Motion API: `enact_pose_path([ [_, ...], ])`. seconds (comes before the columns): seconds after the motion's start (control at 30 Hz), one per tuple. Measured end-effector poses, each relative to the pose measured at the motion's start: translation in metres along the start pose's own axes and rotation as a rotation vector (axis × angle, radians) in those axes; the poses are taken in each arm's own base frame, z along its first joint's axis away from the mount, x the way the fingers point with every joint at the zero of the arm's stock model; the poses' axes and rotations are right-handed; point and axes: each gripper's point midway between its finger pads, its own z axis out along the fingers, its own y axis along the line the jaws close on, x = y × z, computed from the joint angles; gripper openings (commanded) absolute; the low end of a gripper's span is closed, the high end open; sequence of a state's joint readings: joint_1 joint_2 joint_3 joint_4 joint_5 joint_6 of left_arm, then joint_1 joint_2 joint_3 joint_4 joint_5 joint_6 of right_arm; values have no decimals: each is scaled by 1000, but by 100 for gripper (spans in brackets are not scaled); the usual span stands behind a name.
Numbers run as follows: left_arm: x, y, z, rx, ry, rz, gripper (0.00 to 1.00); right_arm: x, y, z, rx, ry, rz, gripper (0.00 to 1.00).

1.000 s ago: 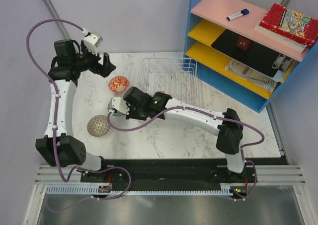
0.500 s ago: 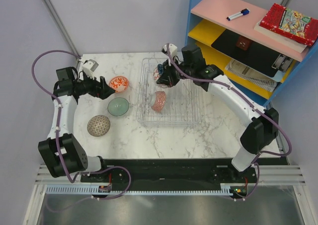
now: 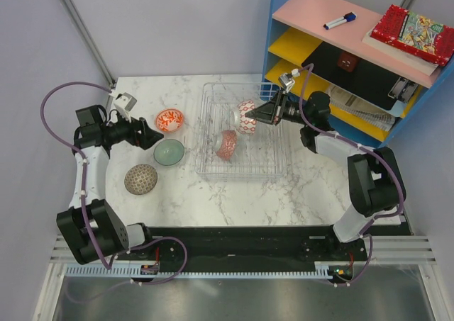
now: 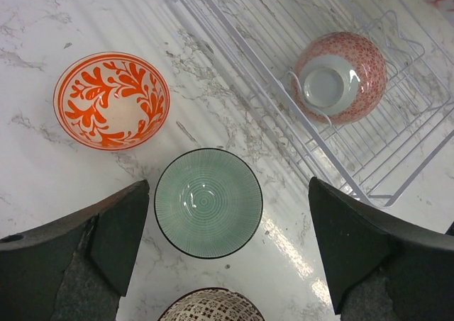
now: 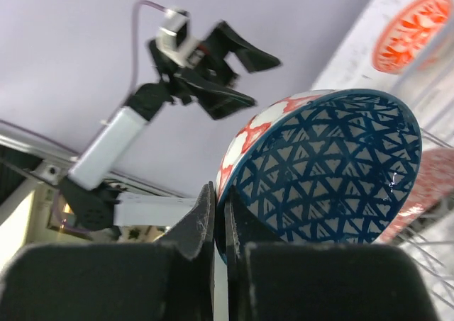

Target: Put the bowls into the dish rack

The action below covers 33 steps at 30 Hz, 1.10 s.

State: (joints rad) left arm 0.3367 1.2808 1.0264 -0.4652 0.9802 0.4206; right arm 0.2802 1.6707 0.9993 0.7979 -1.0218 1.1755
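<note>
The wire dish rack (image 3: 207, 166) stands mid-table, with a pink bowl (image 3: 227, 144) lying on its side in it. My right gripper (image 3: 264, 113) is shut on the rim of a blue-and-red bowl (image 3: 246, 117) and holds it tilted over the rack's back part; the right wrist view shows the fingers (image 5: 206, 215) pinching that rim (image 5: 333, 165). My left gripper (image 3: 152, 138) is open and empty above the green bowl (image 4: 208, 202). The orange-patterned bowl (image 4: 111, 100) and a brown-patterned bowl (image 4: 213, 305) stand on the marble to the left of the rack (image 4: 248, 59).
The blue shelf unit (image 3: 340, 66) stands right behind the rack's right side, close to my right arm. The green bowl (image 3: 169, 151), orange bowl (image 3: 169, 120) and brown bowl (image 3: 140, 179) are grouped at the left of the table.
My right arm left the green bowl, swung over the rack, and now holds the blue-and-red bowl further right. A pink bowl now lies in the rack. My left gripper came down toward the green bowl.
</note>
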Motion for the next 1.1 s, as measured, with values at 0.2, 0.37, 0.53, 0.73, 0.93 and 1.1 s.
enact_pose_path([
  [0.2, 11, -3, 0, 7, -10, -3, 100, 0, 32, -19, -134, -22, 55, 0],
  [0.37, 9, 1, -1, -3, -26, 11, 100, 24, 14, -27, -98, -6, 97, 0],
  [0.53, 8, -1, -3, -11, -43, 32, 100, 29, 8, -31, -28, -25, 53, 0],
  [0.73, 9, -2, -5, -17, -53, 39, 100, 24, -1, -32, 29, -72, 14, 0],
  [0.93, 8, -2, -5, -19, -58, 42, 100, 24, -27, -32, 91, -97, 69, 0],
  [1.1, 13, -2, -4, -16, -53, 29, 100, 30, -48, -32, 126, -98, 125, 0],
])
